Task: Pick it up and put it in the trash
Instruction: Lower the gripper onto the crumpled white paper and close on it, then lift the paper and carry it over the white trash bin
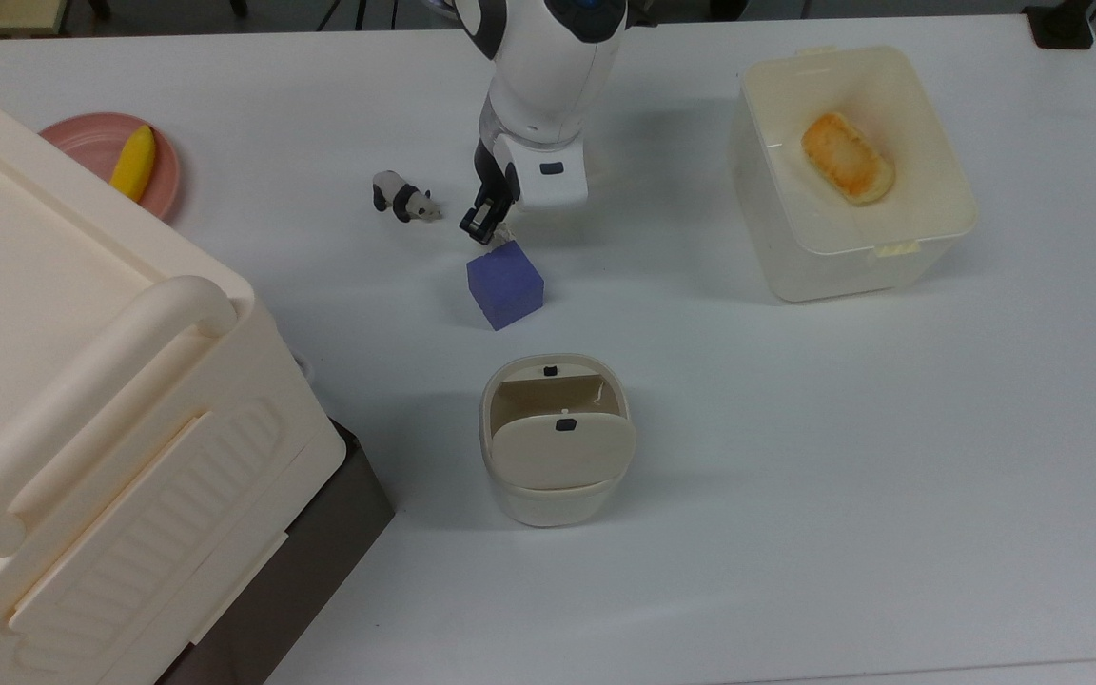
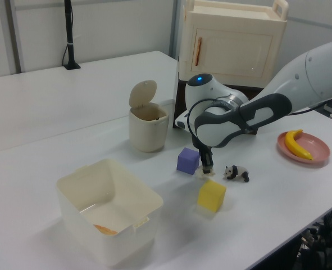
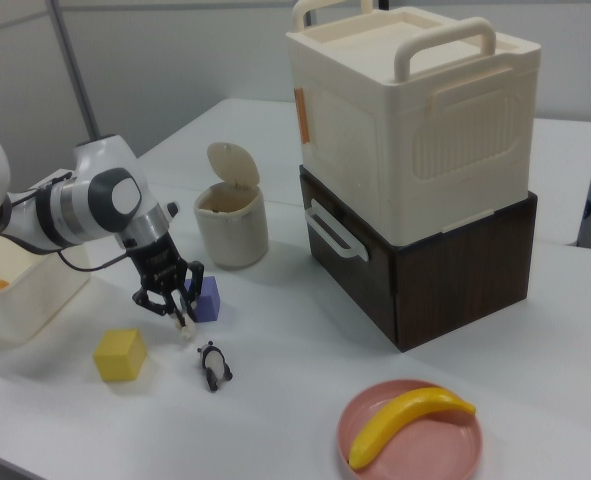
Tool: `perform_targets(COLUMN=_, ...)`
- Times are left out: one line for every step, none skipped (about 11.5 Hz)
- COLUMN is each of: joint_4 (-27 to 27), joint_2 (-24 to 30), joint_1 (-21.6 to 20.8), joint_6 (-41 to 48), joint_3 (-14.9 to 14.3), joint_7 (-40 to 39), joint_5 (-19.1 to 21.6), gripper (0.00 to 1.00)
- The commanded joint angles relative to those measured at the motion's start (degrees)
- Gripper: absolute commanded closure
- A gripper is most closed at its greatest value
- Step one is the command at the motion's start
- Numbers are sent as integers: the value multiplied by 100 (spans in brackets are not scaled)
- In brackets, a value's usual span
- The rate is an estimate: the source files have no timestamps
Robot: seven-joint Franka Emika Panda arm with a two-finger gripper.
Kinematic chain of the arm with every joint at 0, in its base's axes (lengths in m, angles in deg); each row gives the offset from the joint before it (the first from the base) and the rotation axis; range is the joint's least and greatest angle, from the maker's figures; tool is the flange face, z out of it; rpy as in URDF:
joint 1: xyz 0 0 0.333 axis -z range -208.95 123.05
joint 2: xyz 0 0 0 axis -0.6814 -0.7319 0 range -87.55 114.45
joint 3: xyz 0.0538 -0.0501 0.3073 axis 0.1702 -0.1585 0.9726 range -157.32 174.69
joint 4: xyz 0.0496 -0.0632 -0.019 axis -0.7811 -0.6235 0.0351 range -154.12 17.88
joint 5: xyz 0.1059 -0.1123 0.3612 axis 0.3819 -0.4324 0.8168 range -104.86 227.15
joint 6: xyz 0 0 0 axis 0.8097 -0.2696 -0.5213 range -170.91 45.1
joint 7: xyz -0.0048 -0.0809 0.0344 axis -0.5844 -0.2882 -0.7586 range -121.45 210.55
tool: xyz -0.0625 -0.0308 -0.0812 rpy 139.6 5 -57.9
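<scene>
reaches down with the gripper (image 1: 483,228) right beside the purple cube (image 1: 505,283). pinches the fingers (image 1: 474,225) close together on the little paper wad (image 2: 207,176), which lies low on the tabletop (image 1: 795,428). looks like a grab just made, with no lift yet. comes straight down in a thin pinch, most likely because the wad lies between the purple cube and the panda toy (image 1: 403,200), with the yellow cube (image 2: 212,196) near too. next, probably up first, then across to the trash bin (image 1: 548,499), well apart toward the top view's bottom. helps that the flap lid (image 1: 562,455) is tipped open, so a plain drop should do. could slip out on the way, being so small and soft.
</scene>
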Motion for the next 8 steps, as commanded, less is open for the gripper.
perform_targets(joint_4=554, joint_2=264, joint_1=-15, joint_6=930, joint_3=3, joint_7=30, joint_5=99, gripper=100)
perform_targets(joint_4=608, joint_2=404, joint_1=-32, joint_6=1150, joint_3=12, joint_7=-14, joint_5=257, gripper=100)
perform_targets(joint_4=669, joint_2=632, joint_1=-50, joint_6=1396, joint_3=12, joint_7=-75, joint_5=336, gripper=100)
perform_targets(joint_4=713, joint_2=808, joint_1=-59, joint_6=1686, joint_3=21, joint_7=-163, joint_5=372, gripper=100)
perform_targets(joint_4=853, joint_2=888, joint_1=-59, joint_6=1863, joint_3=56, joint_7=-164, joint_5=503, gripper=100)
perform_targets(joint_4=1115, joint_2=906, joint_1=-41, joint_6=2169, joint_3=117, joint_7=-111, joint_5=748, gripper=100)
perform_targets(joint_4=1440, joint_2=898, joint_1=-41, joint_6=2485, joint_3=135, joint_7=-41, joint_5=898, gripper=100)
perform_targets(joint_4=1652, joint_2=898, joint_1=-41, joint_6=2610, joint_3=135, joint_7=221, joint_5=978, gripper=100)
